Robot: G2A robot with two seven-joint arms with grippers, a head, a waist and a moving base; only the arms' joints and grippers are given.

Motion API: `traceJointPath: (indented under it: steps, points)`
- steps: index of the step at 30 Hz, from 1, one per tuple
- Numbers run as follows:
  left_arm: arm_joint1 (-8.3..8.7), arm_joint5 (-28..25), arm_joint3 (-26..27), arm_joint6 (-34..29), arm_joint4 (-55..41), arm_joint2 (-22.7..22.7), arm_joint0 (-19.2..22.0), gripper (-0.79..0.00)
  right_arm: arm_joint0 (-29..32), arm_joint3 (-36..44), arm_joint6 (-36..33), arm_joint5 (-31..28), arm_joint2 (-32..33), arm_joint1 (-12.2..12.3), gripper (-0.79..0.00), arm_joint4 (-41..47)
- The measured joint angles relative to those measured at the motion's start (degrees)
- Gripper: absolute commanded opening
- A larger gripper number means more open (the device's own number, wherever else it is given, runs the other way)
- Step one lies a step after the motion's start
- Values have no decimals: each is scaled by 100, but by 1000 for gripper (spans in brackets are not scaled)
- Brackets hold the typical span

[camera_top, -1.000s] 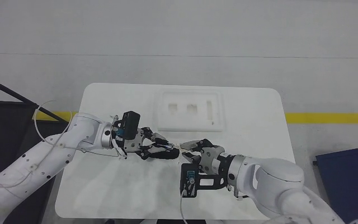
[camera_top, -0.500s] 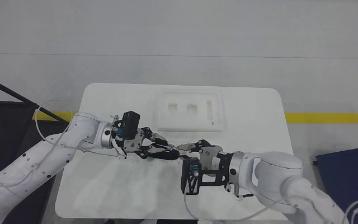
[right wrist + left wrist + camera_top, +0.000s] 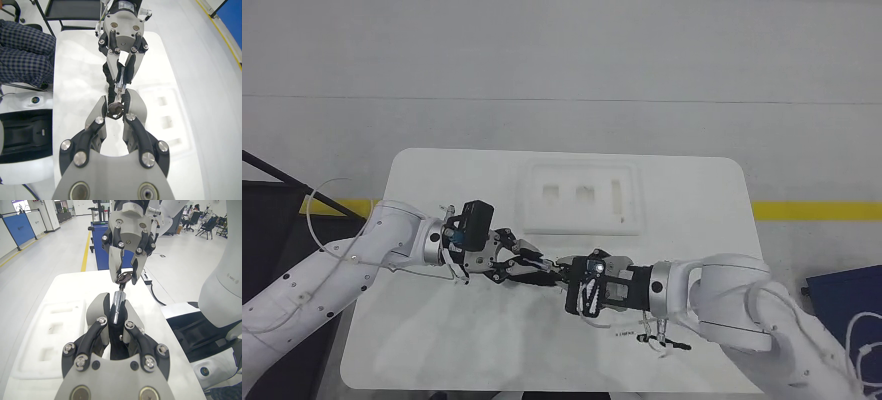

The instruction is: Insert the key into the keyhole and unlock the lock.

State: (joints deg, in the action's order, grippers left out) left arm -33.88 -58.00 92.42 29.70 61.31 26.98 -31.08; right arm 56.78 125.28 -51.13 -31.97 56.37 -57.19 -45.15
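Editor: Lock [image 3: 117, 307] and key [image 3: 123, 278] held mid-air over the table [image 3: 422, 340] — which step is this?
Photog: Turning the key, by the look of it. Left jaws grip the lock's chrome barrel, w/ the keyhole [image 3: 120, 91] facing the other arm. Right jaws pinch the key's dark head. Blade meets the keyhole and its tip looks to be inside; how deep, can't tell.
Editor: Unlocked yet?
Photog: No sign of it. Approx. halfway thru the task, I'd say: key lines up w/ the barrel, both between the two arms, above the table's middle.
Editor: Next move?
Photog: Prob. more of the twist the right wrist has already begun. Left jaws need to hold firm vs. that twist, else the barrel turns w/ the key. Any tilt btw. key and barrel could jam the blade.
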Motion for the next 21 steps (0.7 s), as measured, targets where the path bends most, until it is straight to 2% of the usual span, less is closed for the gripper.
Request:
traceJointPath:
  steps: [4, 21]
  points:
    - [0, 0, 5, 28, 39, -11, 0, -785, -40, -200, -20, 237, 18, -17, -785, 526]
    - [-6, 0, -12, 229, 274, -10, 11, -785, 91, -641, 216, 701, 94, -49, -785, 1770]
